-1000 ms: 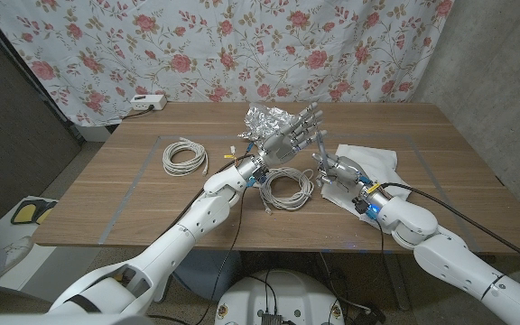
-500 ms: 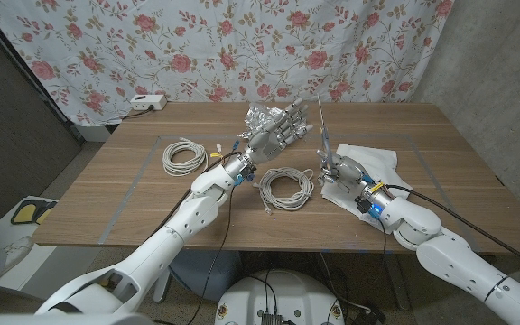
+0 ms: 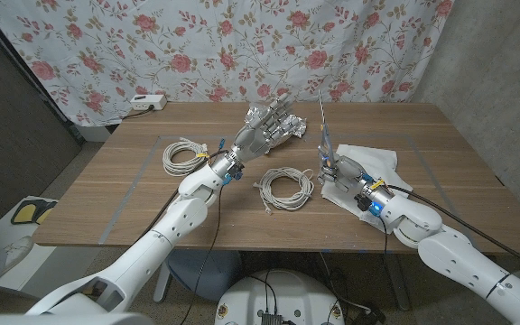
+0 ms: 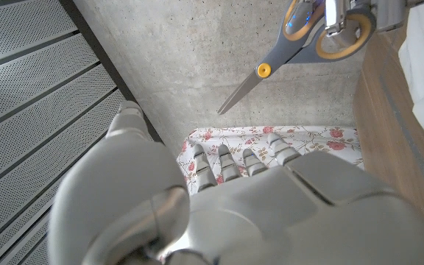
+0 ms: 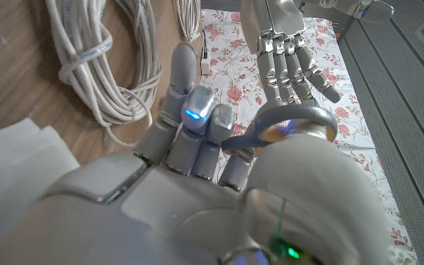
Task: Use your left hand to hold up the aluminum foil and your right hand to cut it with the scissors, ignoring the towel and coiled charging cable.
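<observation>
Left hand (image 3: 262,134) has swung left, high above crumpled foil (image 3: 278,121) at table's far middle, fingers spread, not yet closed; right hand (image 3: 341,169) grips scissors (image 3: 323,126), blades upright, just right of foil.

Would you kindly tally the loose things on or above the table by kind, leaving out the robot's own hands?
Coiled cables: 2, one on the table's left part, one near the middle.
Aluminum foil: 1, below the left hand.
Scissors: 1, held blades-up by the right hand.
Towel: 1, white.
Power strip: 1, at the far edge.
Total: 6.
</observation>
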Robot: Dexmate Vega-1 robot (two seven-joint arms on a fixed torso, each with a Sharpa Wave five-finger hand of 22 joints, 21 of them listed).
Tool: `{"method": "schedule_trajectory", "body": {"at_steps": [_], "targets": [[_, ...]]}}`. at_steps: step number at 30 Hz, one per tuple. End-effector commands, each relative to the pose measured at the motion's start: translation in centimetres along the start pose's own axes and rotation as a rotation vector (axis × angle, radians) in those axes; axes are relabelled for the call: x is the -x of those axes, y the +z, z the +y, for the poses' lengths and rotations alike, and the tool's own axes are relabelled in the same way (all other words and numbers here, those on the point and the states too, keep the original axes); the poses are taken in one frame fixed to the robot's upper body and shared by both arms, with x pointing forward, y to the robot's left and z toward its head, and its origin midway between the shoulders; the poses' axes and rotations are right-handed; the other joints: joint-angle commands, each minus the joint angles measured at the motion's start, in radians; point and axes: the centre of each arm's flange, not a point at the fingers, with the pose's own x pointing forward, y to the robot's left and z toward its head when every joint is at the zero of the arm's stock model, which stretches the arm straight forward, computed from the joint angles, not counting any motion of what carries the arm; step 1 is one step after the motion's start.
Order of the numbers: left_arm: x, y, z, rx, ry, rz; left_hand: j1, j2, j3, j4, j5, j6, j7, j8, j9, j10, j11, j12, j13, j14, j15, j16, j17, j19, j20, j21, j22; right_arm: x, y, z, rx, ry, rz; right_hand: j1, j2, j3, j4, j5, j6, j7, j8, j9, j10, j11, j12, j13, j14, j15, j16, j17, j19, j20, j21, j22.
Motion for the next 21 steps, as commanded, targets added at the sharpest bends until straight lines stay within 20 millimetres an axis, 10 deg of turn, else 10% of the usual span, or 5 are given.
{"method": "schedule_trajectory", "body": {"at_steps": [1, 17, 21], "targets": [[0.9, 1.0, 0.4, -0.019, 0.015, -0.013, -0.004, 0.002, -0.002, 0.001, 0.007, 0.014, -0.007, 0.005, -0.001, 0.006, -0.011, 0.008, 0.001, 0.002, -0.002, 0.009, 0.001, 0.001, -0.001, 0.006, 0.004, -0.3, 0.0, 0.1, -0.055, 0.021, 0.01, -0.035, -0.004, -0.019, 0.009, 0.011, 0.046, 0.036, 0.107, -0.002, 0.087, -0.078, 0.005, 0.002, 0.001, -0.052, 0.02, 0.001, 0.01, -0.047, 0.013, -0.006], [1.9, 1.2, 0.3, -0.025, 0.035, -0.012, -0.008, 0.007, -0.004, 0.0, 0.008, 0.048, -0.007, 0.012, -0.001, 0.018, -0.017, 0.015, -0.007, 0.009, -0.008, 0.012, 0.0, 0.004, -0.005, 0.007, 0.004, -0.8, 0.7, 0.9, 0.025, 0.008, 0.007, -0.241, -0.056, -0.141, 0.118, 0.034, 0.121, 0.056, 0.191, 0.089, 0.136, -0.082, 0.013, 0.003, 0.048, -0.051, 0.104, 0.002, 0.085, -0.048, 0.087, -0.019], [2.3, 1.3, 0.3, -0.025, 0.041, -0.017, -0.008, 0.008, -0.004, -0.001, 0.009, 0.055, -0.009, 0.013, -0.001, 0.02, -0.019, 0.017, -0.009, 0.01, -0.01, 0.012, 0.0, 0.005, -0.008, 0.008, 0.004, -0.7, 1.0, 1.3, 0.052, -0.006, 0.006, -0.414, -0.094, -0.24, 0.211, 0.05, 0.133, 0.07, 0.257, 0.133, 0.165, -0.078, 0.014, 0.005, 0.091, -0.05, 0.115, 0.004, 0.094, -0.043, 0.141, 0.042]]}}
